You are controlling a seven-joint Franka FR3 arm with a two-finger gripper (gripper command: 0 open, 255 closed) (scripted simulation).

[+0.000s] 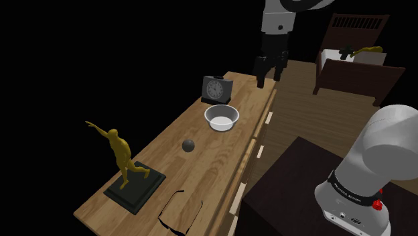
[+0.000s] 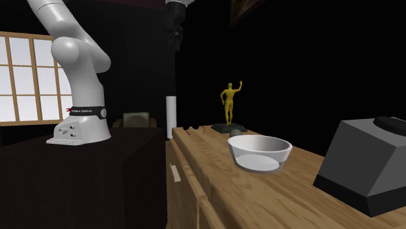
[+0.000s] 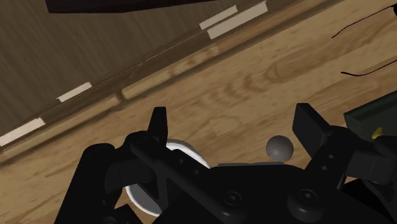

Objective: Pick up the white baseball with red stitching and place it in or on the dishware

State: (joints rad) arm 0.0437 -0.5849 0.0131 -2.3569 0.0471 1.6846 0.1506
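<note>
The ball [image 1: 188, 145] is drawn dark grey and lies on the wooden dresser top [image 1: 201, 174], between a white bowl [image 1: 222, 117] and a golden statue. My gripper [image 1: 268, 77] hangs open well above the front edge of the dresser, near its middle and away from the ball. In the wrist view the ball [image 3: 279, 147] lies far below, near one finger, and the gripper [image 3: 233, 124] holds nothing. The bowl [image 3: 184, 150] is partly hidden behind the hand there. The second exterior view has the bowl [image 2: 259, 153] close up and the ball [image 2: 234, 133] small behind it.
A dark clock [image 1: 217, 89] stands just beyond the bowl. The golden figure on its black base [image 1: 127, 171] takes up the near end, beside a pair of black-framed glasses on the top. My dark stand [image 1: 295, 194] sits alongside the dresser; a bed [image 1: 355, 67] lies beyond.
</note>
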